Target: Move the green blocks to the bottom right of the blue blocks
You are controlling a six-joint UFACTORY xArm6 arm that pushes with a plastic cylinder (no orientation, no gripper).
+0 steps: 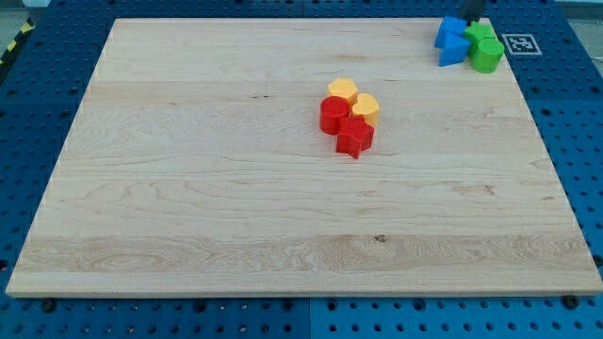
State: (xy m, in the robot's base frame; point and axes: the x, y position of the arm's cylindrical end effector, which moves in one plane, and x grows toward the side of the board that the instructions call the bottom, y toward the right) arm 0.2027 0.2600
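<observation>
Just below my tip point(468, 23), the green blocks point(485, 49) touch the blue blocks point(451, 41) on their right, slightly lower. We judge the task nearly done. The tip, a bare rod, grasps nothing.

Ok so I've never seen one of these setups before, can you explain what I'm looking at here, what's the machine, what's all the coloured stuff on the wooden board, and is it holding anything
You are looking down at a slant on a wooden board lying on a blue pegboard bench. The machine is a robot arm that has no claw, only a dark rod. My tip shows at the view's top right, just above the blue blocks, too close to tell whether it touches them. It holds nothing; it only pushes. Right of the blue blocks, touching them, sit the green blocks. Near the middle is a tight cluster: two yellow blocks and below them two red blocks. A black-and-white printed marker lies on the pegboard just off the board's top right corner.
</observation>
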